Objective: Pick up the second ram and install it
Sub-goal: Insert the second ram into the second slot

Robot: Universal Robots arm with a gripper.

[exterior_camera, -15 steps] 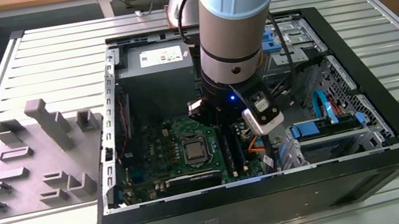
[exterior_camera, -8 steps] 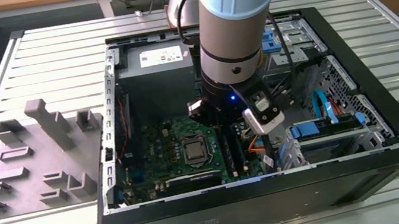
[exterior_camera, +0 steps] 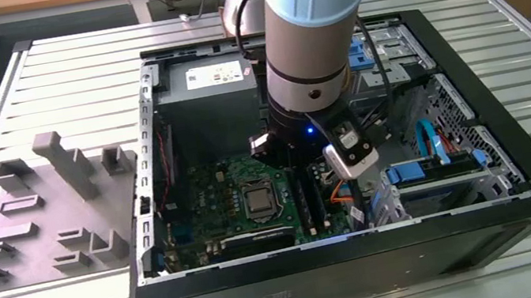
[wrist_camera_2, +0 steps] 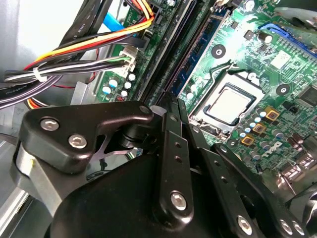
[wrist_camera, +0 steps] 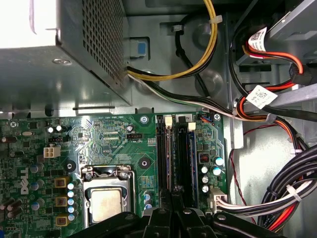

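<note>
Inside the open PC case [exterior_camera: 371, 276], over the mem. slots [wrist_camera: 181, 158] beside the CPU socket [wrist_camera: 105, 204]: gripper [wrist_camera_2: 171, 103], fingers drawn narrow, tips right at the second ram [wrist_camera_2: 200, 47]. The stick stands in a slot on the motherboard [wrist_camera: 99, 134]; whether it's pinched or just borne on from above can't be told. Step, by judgement: install, pickup done; seating calls for even pressure straight down, w/ stick square to slot.

Blue-capped silver arm [exterior_camera: 310, 38], black gripper [wrist_camera_2: 171, 105]
Its joints were rounded and glossy; silver screws [wrist_camera_2: 178, 200] studded the gripper's dark links.
</note>
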